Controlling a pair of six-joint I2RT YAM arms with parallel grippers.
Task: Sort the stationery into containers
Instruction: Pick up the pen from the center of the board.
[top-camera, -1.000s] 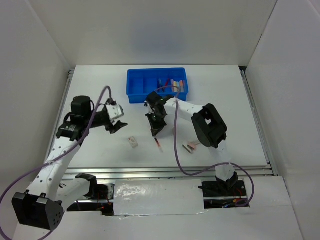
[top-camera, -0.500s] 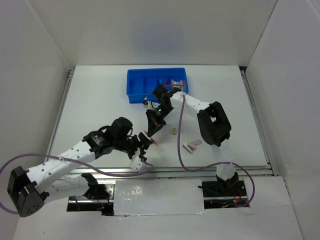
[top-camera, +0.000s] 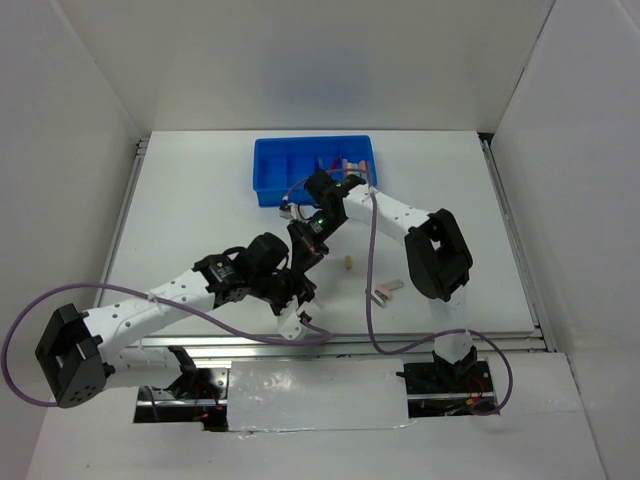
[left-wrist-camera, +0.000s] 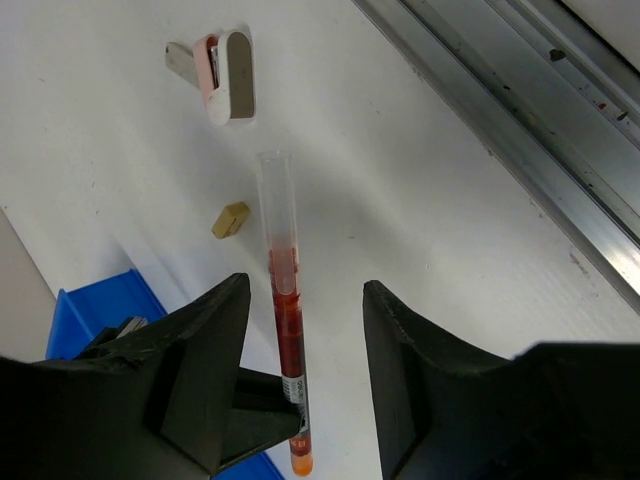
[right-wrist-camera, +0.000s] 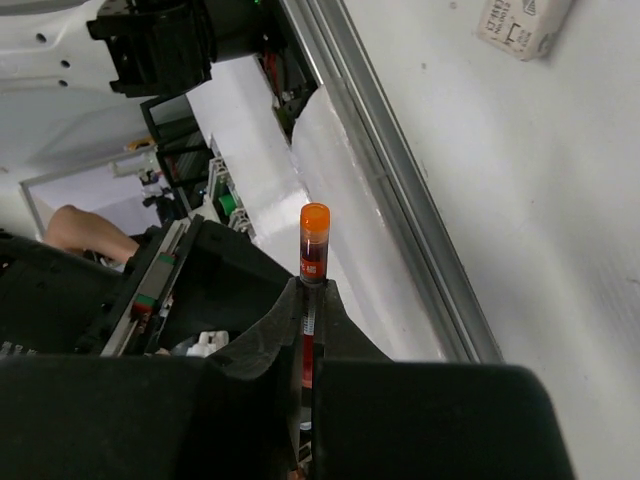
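A thin red pen (right-wrist-camera: 314, 232) with an orange cap is held off the table, my right gripper (right-wrist-camera: 311, 288) shut on its shaft. Seen from the left wrist, the same pen (left-wrist-camera: 283, 300) runs between the two fingers of my left gripper (left-wrist-camera: 305, 295), which is open, with the pen closer to its left finger. From above, the right gripper (top-camera: 305, 252) and the left gripper (top-camera: 298, 285) meet mid-table, in front of the blue tray (top-camera: 262, 170). Several markers (top-camera: 345, 165) lie in the tray's right compartment.
A tiny tan piece (left-wrist-camera: 231, 219) lies on the table beyond the pen tip, and a pink and white stapler farther on. A white eraser block (right-wrist-camera: 525, 25) lies near the metal rail (left-wrist-camera: 520, 140) at the table's near edge.
My left arm has swung from the left side to the middle, and its jaws have come round the pen and narrowed. The right gripper has stayed shut, lifting the pen and turning.
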